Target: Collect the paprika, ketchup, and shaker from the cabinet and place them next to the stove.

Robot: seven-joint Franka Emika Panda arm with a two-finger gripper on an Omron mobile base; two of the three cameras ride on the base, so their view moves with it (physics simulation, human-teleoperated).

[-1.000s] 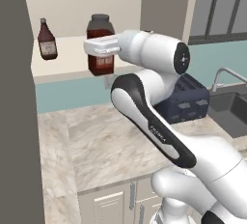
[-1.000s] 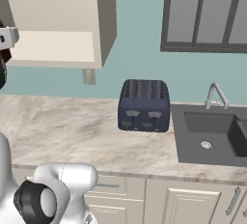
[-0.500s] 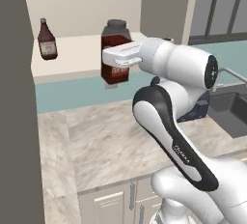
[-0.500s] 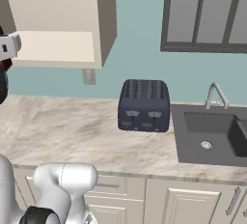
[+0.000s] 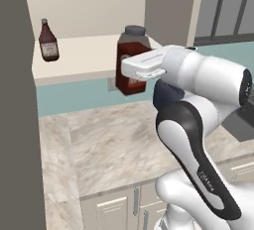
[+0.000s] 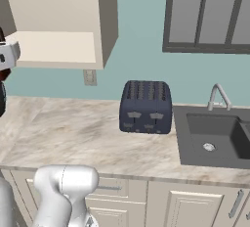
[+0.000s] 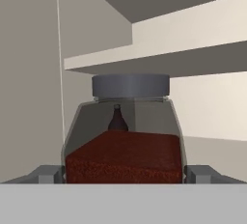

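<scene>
So far I have the paprika [image 5: 132, 59] clamped in the gripper [image 5: 130, 69], clear of the cabinet [image 5: 94, 50] shelf; the ketchup [image 5: 48, 40] waits inside, nothing by the stove.

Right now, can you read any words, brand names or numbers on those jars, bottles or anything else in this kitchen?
No text can be read in any view except FRANKA on my arm.
ketchup: it has a pale label, too small and blurred to read.
paprika: a pale patch on its front, partly behind the gripper, shows no legible letters.
toaster: small pale marks on its front, not readable.
</scene>
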